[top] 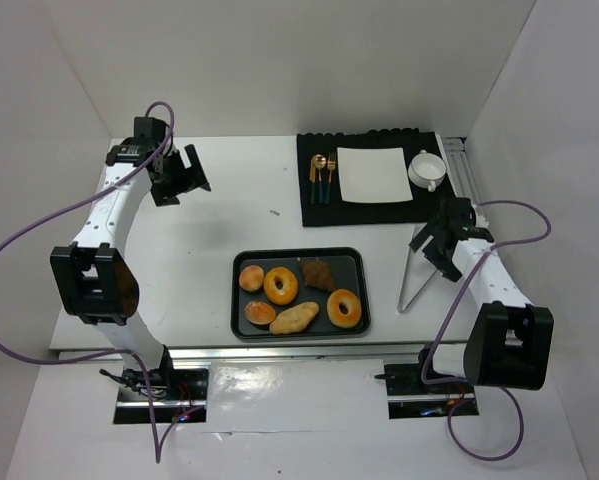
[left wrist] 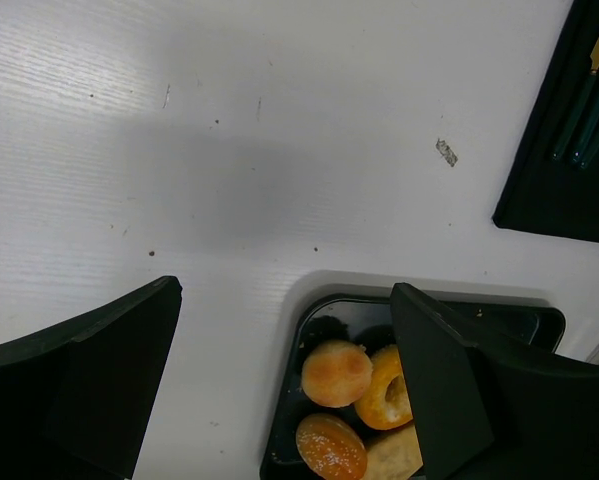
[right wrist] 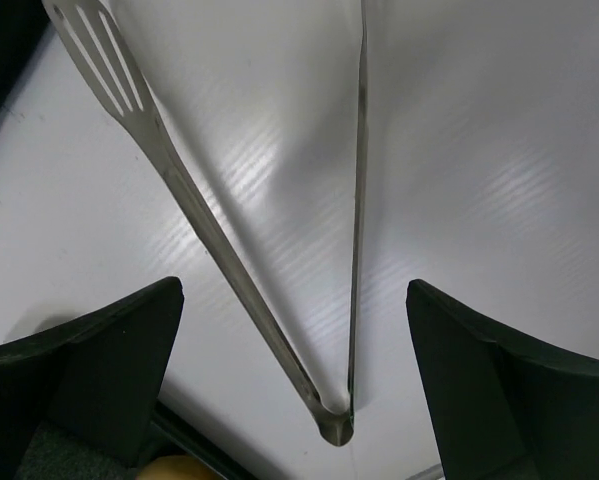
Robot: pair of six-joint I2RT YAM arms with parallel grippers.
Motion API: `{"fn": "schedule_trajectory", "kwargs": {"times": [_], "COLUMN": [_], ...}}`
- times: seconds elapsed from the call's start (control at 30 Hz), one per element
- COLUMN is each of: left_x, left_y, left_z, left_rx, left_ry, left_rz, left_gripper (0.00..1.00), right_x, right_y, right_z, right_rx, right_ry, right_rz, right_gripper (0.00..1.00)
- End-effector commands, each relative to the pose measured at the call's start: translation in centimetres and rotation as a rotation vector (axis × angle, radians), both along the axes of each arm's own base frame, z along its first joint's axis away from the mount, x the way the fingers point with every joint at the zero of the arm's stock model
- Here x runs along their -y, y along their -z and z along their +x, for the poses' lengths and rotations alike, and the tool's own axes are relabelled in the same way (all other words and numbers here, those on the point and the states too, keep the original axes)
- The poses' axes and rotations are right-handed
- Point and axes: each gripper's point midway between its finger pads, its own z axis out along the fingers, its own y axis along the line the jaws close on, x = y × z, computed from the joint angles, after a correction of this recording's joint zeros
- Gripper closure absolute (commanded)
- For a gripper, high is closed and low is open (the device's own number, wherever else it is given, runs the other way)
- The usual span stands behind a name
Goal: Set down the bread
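The bread lies in a black tray [top: 241,325] at the table's middle front: two glossy rings [top: 280,285] [top: 344,307], two small round buns [top: 251,277] [top: 260,312], an oblong roll [top: 295,318] and a dark croissant [top: 319,273]. My left gripper [top: 184,175] hovers open and empty at the far left; its wrist view shows the tray corner [left wrist: 304,330] with a bun [left wrist: 336,372]. My right gripper [top: 431,243] is open above metal tongs [top: 414,277] lying on the table right of the tray; the tongs [right wrist: 259,310] lie between its fingers, untouched.
A black placemat [top: 319,210] at the back holds a white square plate [top: 373,174], gold cutlery [top: 323,175] and a white cup [top: 427,170]. A metal rail [top: 466,170] runs along the right edge. White walls enclose the table.
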Motion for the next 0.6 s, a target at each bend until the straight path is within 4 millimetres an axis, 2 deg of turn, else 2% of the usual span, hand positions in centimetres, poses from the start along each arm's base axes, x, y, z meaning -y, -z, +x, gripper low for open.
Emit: {"fn": "schedule_trajectory", "kwargs": {"times": [0.0, 0.07, 0.13, 0.3, 0.47, 0.57], "left_x": [0.9, 0.9, 0.9, 1.0, 1.0, 1.0], "left_y": [-0.9, -0.9, -0.5, -0.5, -0.2, 0.2], "left_z": [0.9, 0.9, 1.0, 1.0, 1.1, 1.1], "left_rx": [0.035, 0.035, 0.026, 0.026, 0.017, 0.008], "left_ry": [0.033, 0.033, 0.033, 0.039, 0.038, 0.038], "left_rz": [-0.016, -0.016, -0.016, -0.023, -0.023, -0.023], "left_gripper": [0.01, 0.01, 0.01, 0.01, 0.01, 0.01], "right_x": [-1.3, -2.7, -2.9, -3.9, -3.8, -3.9], "right_y": [0.5, 1.0, 1.7, 2.3, 4.6, 5.4], "right_z": [-0.9, -1.1, -1.6, -1.2, -1.6, -0.8], "right_rx": [0.013, 0.021, 0.004, 0.027, -0.048, -0.055], "right_ry": [-0.004, -0.05, -0.054, -0.117, -0.115, -0.152], "right_rz": [0.076, 0.138, 0.151, 0.158, 0.131, 0.08], "right_gripper": [0.0, 0.0, 0.0, 0.0, 0.0, 0.0]}}
